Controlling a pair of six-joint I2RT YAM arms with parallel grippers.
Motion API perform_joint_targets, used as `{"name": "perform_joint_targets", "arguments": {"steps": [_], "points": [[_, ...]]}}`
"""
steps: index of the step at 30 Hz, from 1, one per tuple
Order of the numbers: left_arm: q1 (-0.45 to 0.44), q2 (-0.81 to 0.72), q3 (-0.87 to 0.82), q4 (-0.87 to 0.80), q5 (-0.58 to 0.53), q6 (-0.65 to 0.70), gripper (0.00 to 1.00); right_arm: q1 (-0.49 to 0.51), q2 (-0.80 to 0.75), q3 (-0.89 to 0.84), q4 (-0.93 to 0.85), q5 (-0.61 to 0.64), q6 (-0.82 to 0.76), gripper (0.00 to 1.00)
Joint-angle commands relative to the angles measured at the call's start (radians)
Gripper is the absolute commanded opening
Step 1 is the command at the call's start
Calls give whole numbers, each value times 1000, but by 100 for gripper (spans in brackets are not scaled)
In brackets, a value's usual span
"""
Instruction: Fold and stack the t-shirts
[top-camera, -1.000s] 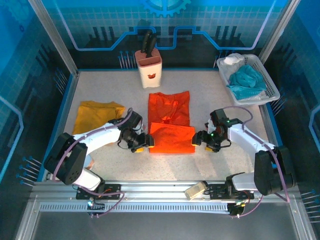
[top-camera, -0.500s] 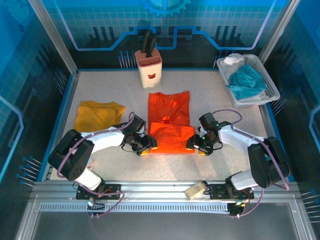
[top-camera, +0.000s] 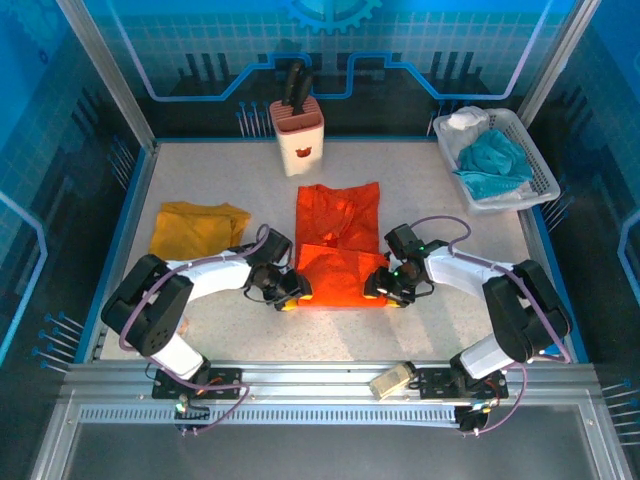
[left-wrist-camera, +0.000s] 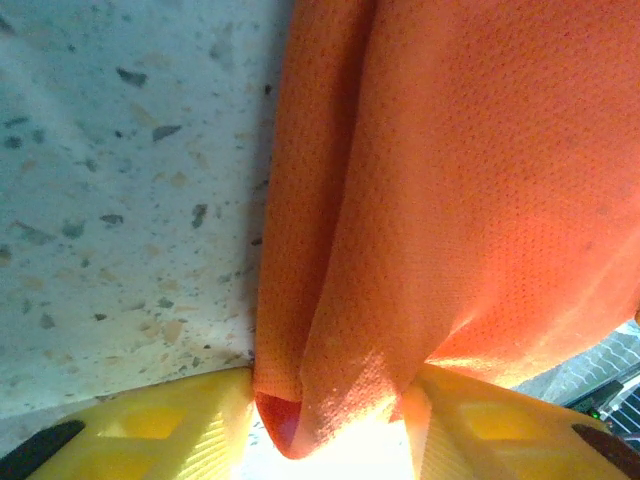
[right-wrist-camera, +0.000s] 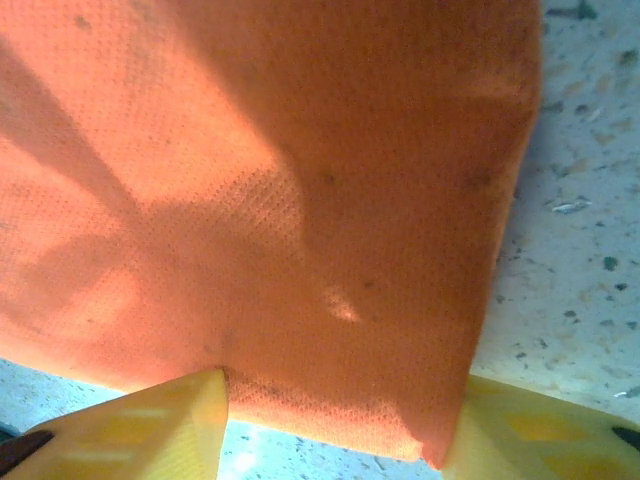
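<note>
Near edge of the table (top-camera: 450, 320): both arms reach in from their bases toward the middle.

Left gripper (top-camera: 290, 293): at the near left corner of the orange t-shirt (top-camera: 340, 245). Wrist view: a bunched fold of orange cloth sits loosely between the yellow fingers (left-wrist-camera: 150, 435), touching both. The claw is still closing on the shirt.

Right gripper (top-camera: 385, 288): at the near right corner of the same shirt. Wrist view: the corner lies flat between the yellow fingers (right-wrist-camera: 150, 425), which stand apart (cloth meets both inner faces). It is only straddled, not yet pinched.

Orange t-shirt: middle of the table, long way near to far. Its near part is doubled over into a neat band; the far part is rumpled.

Mustard yellow t-shirt (top-camera: 197, 228): toward the left edge, folded and lying flat, apart from the orange one, just beyond the left arm.

Far edge, centre: knife block (top-camera: 298, 135), upright, with dark handles sticking up.

Far right corner: white basket (top-camera: 540, 175) holding a teal cloth (top-camera: 495, 160) and a white cloth (top-camera: 468, 120).
</note>
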Motion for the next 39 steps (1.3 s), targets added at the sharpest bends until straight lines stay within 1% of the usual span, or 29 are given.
{"name": "perform_joint_targets", "arguments": {"steps": [1,8,12,13,14,16,20,23,25,29,33,36,37,39], "points": [[-12,69,35,89,-31,25,41,19,30,13,47,-4,8,54],[-6,89,63,65,-39,45,27,21,19,2,71,-3,19,45],[-6,99,79,58,-38,57,20,24,21,3,94,-16,20,32],[-7,98,84,54,-39,60,19,24,20,3,100,-21,18,27],[-6,96,88,48,-40,64,17,23,19,4,102,-20,16,25],[-8,89,89,40,-43,67,14,23,15,0,106,-21,16,17],[-8,69,73,36,-47,70,7,23,-2,-25,125,-21,17,7],[-8,44,53,29,-40,75,2,23,-37,-48,137,-34,10,6],[-14,14,41,7,-48,80,0,23,-76,-59,111,-20,-2,2],[-40,-55,5,-16,-62,66,0,23,-143,-78,53,-7,-26,0],[-98,-116,-33,-18,-59,29,0,28,-210,-118,25,-38,-25,0],[-131,-159,-72,-11,-82,-4,0,32,-249,-149,9,-29,-27,0],[-132,-166,-88,-8,-87,-14,0,32,-250,-157,6,-28,-29,1],[-134,-181,-136,23,-83,-42,0,32,-239,-165,-3,-37,-33,10]]}}
